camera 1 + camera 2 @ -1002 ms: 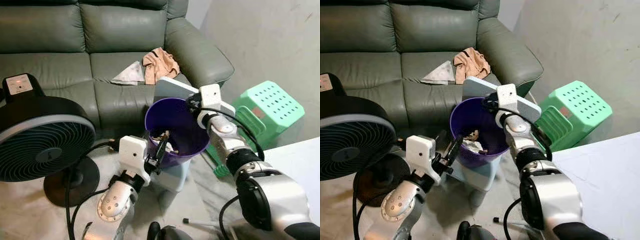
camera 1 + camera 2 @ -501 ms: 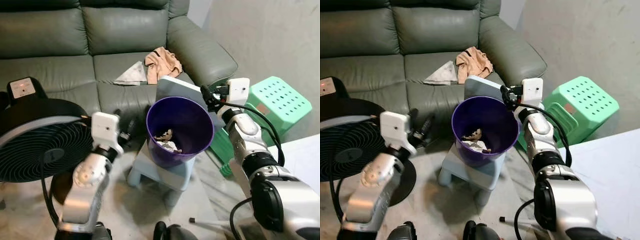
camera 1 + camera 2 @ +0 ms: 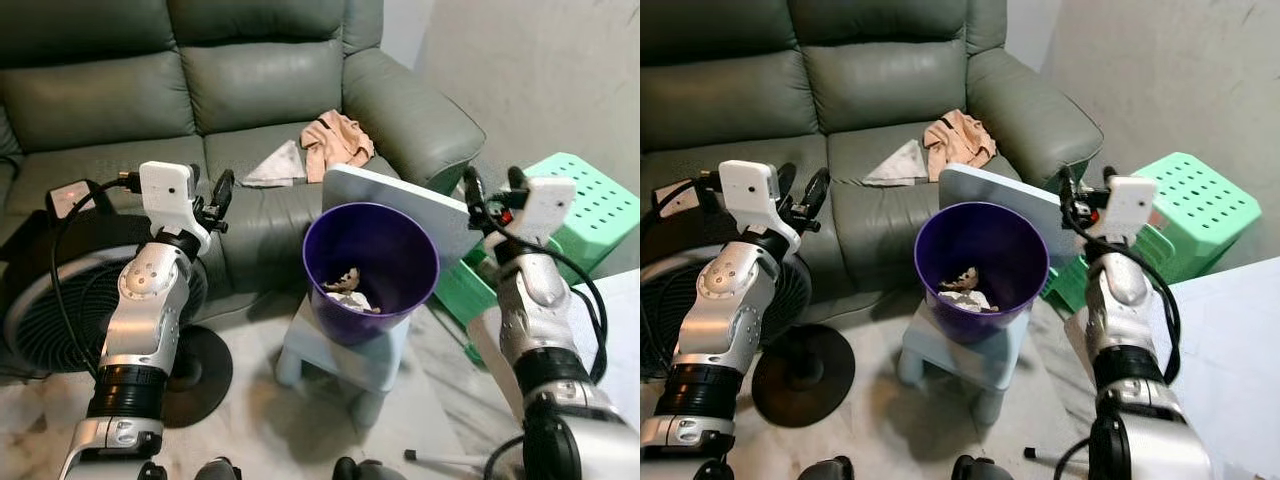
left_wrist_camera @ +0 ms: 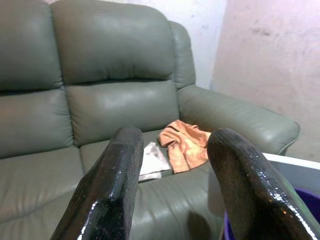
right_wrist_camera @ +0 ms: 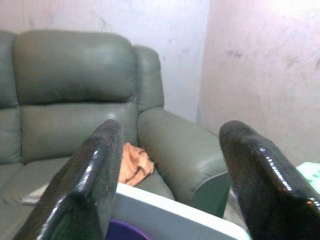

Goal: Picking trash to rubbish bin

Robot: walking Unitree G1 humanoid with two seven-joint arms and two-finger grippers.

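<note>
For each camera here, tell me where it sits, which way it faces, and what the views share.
Left and right eye views: on the head, looking down at the purple bin on a stool, with both silver arms raised.
Left wrist view: on the left arm, looking along the open left gripper at the sofa.
Right wrist view: on the right arm, looking along the open right gripper at the sofa armrest.
Shared: the orange cloth.

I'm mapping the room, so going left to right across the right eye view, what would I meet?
Black fan → left gripper → purple bin on its pale stool → right gripper → green stool.
</note>
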